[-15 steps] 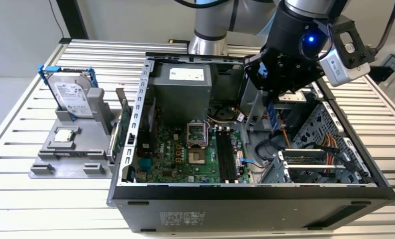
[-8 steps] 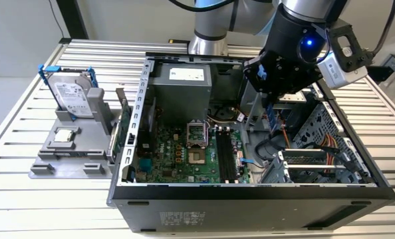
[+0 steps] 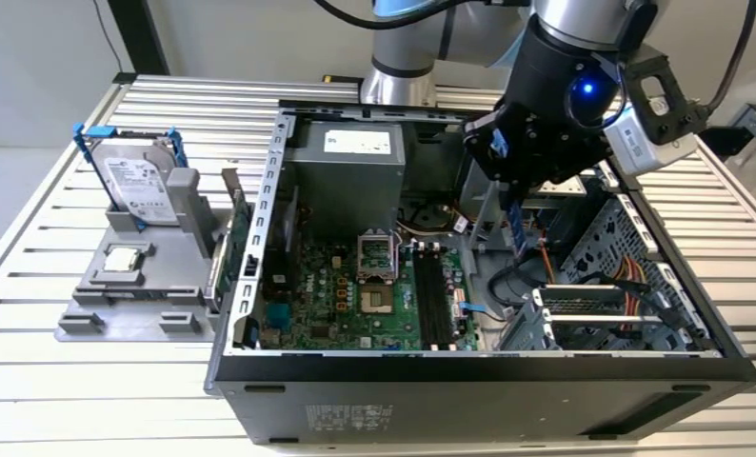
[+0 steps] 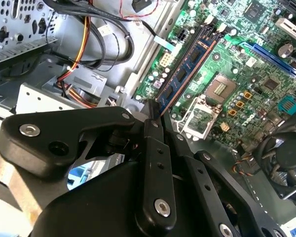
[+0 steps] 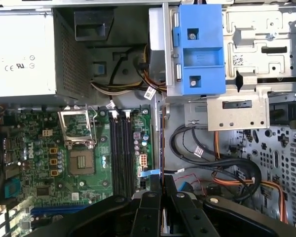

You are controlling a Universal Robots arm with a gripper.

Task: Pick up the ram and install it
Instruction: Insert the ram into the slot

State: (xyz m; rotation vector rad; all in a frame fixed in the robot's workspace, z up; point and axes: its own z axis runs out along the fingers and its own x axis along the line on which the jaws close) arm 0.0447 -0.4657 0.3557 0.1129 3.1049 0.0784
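The ram [image 3: 519, 236] is a slim blue-dark stick hanging upright inside the open computer case [image 3: 480, 367], with my gripper [image 3: 510, 195] shut on its upper end. It hangs above the motherboard's edge, toward the exterior view's right of the black memory slots [image 3: 431, 300]. In the second wrist view the ram [image 4: 187, 64] runs out from between my gripper [image 4: 155, 111] fingers over the board. The first wrist view has the ram [image 5: 161, 138] edge-on, a thin line beside the slots [image 5: 121, 148], leaving my gripper [image 5: 162, 185].
Beside the slots is the processor socket [image 3: 375, 300], with the power supply [image 3: 347, 167] behind it. Orange and black cables [image 3: 626, 281] and a metal drive cage [image 3: 606, 314] lie to the exterior view's right. A grey stand outside the case holds a hard drive [image 3: 137, 181] and a chip [image 3: 124, 257].
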